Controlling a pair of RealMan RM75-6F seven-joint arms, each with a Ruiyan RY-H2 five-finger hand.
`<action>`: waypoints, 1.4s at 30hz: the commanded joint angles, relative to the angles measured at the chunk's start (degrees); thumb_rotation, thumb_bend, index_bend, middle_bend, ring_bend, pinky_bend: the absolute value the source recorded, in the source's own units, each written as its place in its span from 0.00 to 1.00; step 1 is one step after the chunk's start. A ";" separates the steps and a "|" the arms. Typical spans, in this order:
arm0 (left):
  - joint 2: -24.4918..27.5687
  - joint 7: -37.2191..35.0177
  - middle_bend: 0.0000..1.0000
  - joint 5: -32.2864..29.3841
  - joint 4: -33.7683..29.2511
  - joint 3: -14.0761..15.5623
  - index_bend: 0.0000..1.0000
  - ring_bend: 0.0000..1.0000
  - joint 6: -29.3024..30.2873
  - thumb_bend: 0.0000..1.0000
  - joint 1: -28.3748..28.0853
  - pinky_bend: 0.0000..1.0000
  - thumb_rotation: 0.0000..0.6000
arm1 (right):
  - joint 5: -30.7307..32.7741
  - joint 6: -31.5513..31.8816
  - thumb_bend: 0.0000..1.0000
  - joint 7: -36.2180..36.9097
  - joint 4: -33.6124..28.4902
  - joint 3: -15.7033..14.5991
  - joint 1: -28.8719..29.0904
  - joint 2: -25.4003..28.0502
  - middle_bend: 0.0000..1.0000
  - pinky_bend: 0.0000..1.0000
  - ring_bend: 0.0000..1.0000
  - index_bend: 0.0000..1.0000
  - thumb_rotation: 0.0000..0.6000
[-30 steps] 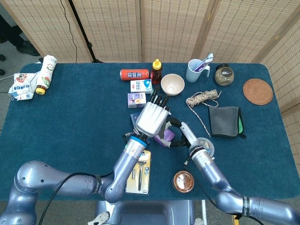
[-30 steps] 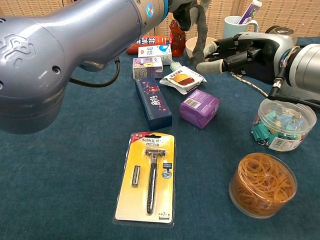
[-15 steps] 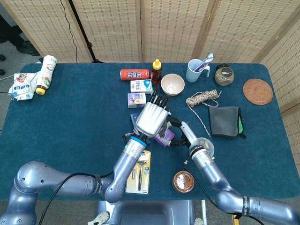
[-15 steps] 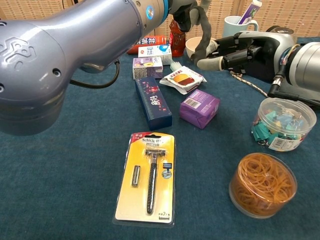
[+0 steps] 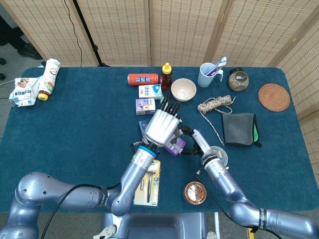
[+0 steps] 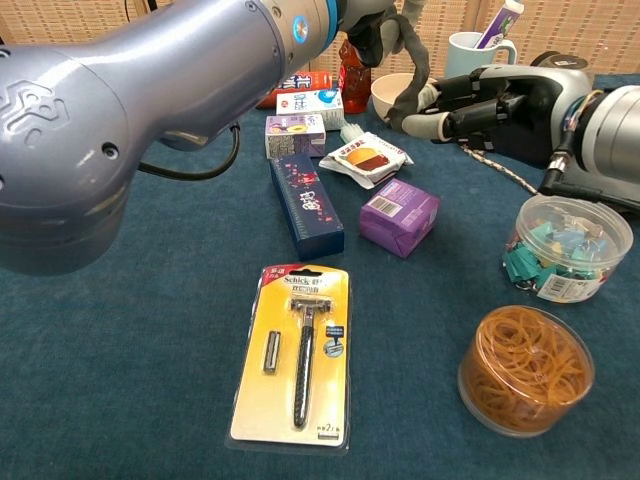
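Purple box (image 6: pixel 399 215) lies untouched on the blue surface (image 5: pixel 75 129), two robot hands poised above it.

Left hand (image 5: pixel 160 125) hovers fingers spread, holding one end of a dark grey strip; right hand (image 6: pixel 470 102) reaches in from beside it, fingers extended, holding the other end. No grasp of the box appears made yet; lifting the box, between the snack packet (image 6: pixel 365 157) and clip tub (image 6: pixel 568 248), seemingly remains.

Two hands (image 5: pixel 160 124) (image 6: pixel 480 100); four small boxes (image 6: pixel 398 215); two round tubs (image 6: pixel 526 368); one razor pack (image 6: pixel 297 352); one bowl (image 5: pixel 183 89); one mug (image 5: pixel 206 75); two bottles (image 5: pixel 166 76); one can (image 5: pixel 142 79)
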 commanded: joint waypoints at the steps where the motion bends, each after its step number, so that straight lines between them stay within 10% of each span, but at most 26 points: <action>1: -0.01 0.14 0.21 -0.07 0.01 -0.02 0.63 0.18 -0.04 0.60 0.07 0.03 1.00 | 0.08 -0.12 0.59 0.07 -0.03 -0.01 -0.05 0.10 0.29 0.00 0.07 0.56 1.00; 42: 5.79 -1.90 0.21 0.67 -3.01 -2.84 0.62 0.17 -0.03 0.60 1.87 0.03 1.00 | -1.69 -2.00 0.74 -2.00 -0.08 -2.62 0.09 1.24 0.35 0.00 0.12 0.61 1.00</action>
